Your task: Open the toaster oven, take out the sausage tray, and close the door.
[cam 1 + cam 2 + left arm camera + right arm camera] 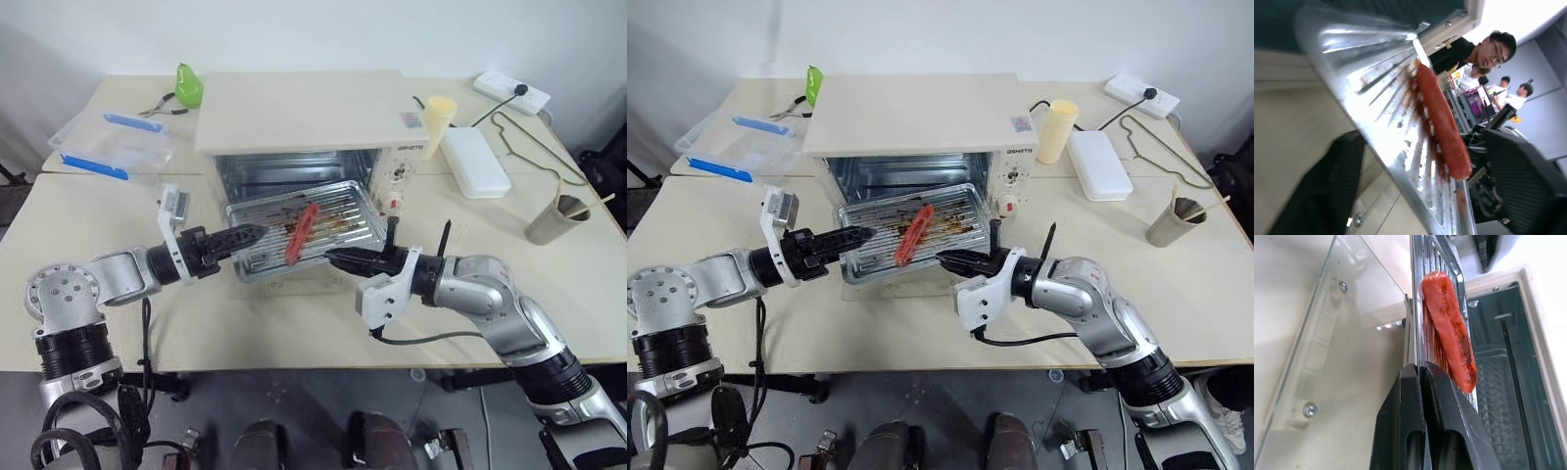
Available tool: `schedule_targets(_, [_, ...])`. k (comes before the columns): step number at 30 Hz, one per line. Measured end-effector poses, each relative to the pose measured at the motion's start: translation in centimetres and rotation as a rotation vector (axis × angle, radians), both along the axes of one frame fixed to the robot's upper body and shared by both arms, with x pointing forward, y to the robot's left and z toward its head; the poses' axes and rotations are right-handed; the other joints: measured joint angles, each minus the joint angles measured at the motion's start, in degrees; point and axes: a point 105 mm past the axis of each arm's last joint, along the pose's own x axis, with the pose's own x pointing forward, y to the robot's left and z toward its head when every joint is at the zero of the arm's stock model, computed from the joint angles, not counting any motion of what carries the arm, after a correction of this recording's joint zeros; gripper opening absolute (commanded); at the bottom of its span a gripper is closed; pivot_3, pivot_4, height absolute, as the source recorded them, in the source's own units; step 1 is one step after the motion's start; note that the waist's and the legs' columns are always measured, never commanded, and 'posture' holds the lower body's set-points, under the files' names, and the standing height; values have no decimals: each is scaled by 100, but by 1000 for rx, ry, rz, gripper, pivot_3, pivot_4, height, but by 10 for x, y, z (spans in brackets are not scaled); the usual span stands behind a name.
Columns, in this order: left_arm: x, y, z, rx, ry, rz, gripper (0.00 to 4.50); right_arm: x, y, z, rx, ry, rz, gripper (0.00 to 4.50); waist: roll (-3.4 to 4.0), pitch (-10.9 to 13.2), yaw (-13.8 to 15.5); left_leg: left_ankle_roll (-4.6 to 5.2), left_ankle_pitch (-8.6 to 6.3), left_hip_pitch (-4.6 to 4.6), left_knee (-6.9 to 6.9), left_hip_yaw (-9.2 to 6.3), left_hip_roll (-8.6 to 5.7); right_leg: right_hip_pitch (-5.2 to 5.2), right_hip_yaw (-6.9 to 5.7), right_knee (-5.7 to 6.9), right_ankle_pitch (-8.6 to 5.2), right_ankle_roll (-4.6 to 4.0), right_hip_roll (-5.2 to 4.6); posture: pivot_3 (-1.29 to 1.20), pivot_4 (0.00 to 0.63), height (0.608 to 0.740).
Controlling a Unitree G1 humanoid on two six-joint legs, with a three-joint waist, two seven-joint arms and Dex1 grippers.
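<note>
I keep the right gripper [338, 258] clamped tight on the near rim of the sausage tray [338, 211] and draw it level, so the sausage [302, 233] doesn't roll off. The tray hangs tilted in front of the toaster oven [294, 127], above the lowered door [1327, 347]. My left gripper [253, 233] reaches its left edge, fingers parted around the rim, not yet pinching.

A clear plastic box with blue clips [116, 142] sits at the far left of the surface [88, 220]; pliers [157, 106] and a green object [188, 86] lie just beyond it; to the right stand a pale yellow cup [437, 125], a flat white box [474, 162], a white power strip [511, 92], a wire hanger [534, 145] and a paper cup with sticks [556, 218]; several people [1484, 58] appear in the left wrist view.
</note>
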Motion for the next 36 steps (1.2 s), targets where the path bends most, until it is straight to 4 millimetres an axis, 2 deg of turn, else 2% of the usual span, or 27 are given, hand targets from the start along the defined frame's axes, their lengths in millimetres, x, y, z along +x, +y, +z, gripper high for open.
schedule_targets(4, [-2, 3, -8, 22, 56, 20, 1613, 0, -1, -2, -4, 9, 6, 0, 0, 0, 0, 0, 0, 0, 0, 0, -1, 1, 2, -1, 0, 0, 0, 0, 150, 740])
schedule_targets(9, [-2, -1, -9, -50, 84, 24, 204, 1, -3, -6, -13, 43, 10, 0, -1, 0, 42, 0, 0, 1, 5, 0, -2, 3, 7, -1, 0, 0, -1, 0, 150, 740])
schedule_targets(10, [-2, -1, -9, -83, 99, 16, 9, 0, -3, -7, -15, 57, 16, 0, -1, 0, 39, 0, 0, 1, 5, 0, -1, 3, 7, -1, 0, 0, -1, 0, 150, 740])
schedule_targets(11, [-3, -1, -10, -109, 121, 6, 9, -1, -3, -6, -7, 74, 22, 0, -1, 0, 37, 0, 0, 3, 5, -1, -2, 3, 9, 0, 0, 0, -1, 0, 150, 740])
schedule_targets(16, [-11, 8, -20, -159, 204, 21, 0, -11, -3, -4, 120, 220, 74, 1418, -1, -1, -1, 0, 0, 9, 0, -4, 1, 2, 15, 3, 0, 0, -1, 0, 150, 740])
schedule_targets(18, [-15, 16, -27, -151, 252, 63, 0, -15, -3, 6, 174, 246, 109, 2054, -1, -1, -34, -1, 0, 12, 0, -9, 7, 2, 23, 6, 0, 0, -2, 0, 150, 740])
schedule_targets(21, [-20, 24, -30, -173, 284, 91, 0, -18, -9, 15, 245, 319, 131, 3093, -2, -1, -32, 0, 0, 12, 1, -10, 0, 5, 32, 6, 0, 0, -2, 0, 150, 740])
schedule_targets(22, [-22, 28, -31, -176, 289, 99, 0, -19, -13, 14, 262, 362, 131, 3313, -2, -1, -15, 0, 0, 12, 1, -11, -4, 6, 32, 6, 0, 0, -1, 0, 150, 740])
schedule_targets(24, [-29, 39, -37, -171, 305, 129, 0, -19, -25, 11, 299, 462, 112, 4029, -2, -1, 7, 1, -1, 11, 1, -5, -8, 5, 43, 3, 0, 0, -1, 0, 150, 740])
schedule_targets(29, [-55, 60, -47, -219, 318, 165, 0, -9, -61, 4, 373, 681, 4, 4029, -2, -1, 40, 2, -2, 10, 0, 7, -6, 3, 51, -8, -1, -1, 8, 0, 150, 740])
schedule_targets(32, [-72, 74, -47, -270, 298, 194, 0, -2, -75, -4, 409, 775, -43, 3398, -2, -1, 41, 2, -2, 12, 0, 17, -4, 1, 59, -13, -1, -2, 10, 0, 150, 740])
schedule_targets(36, [-100, 93, -55, -335, 302, 270, 0, 8, -91, -18, 430, 855, -108, 2016, -2, -1, 22, -1, -4, 15, -4, 28, -1, -2, 71, -20, -1, -3, 11, 0, 150, 740])
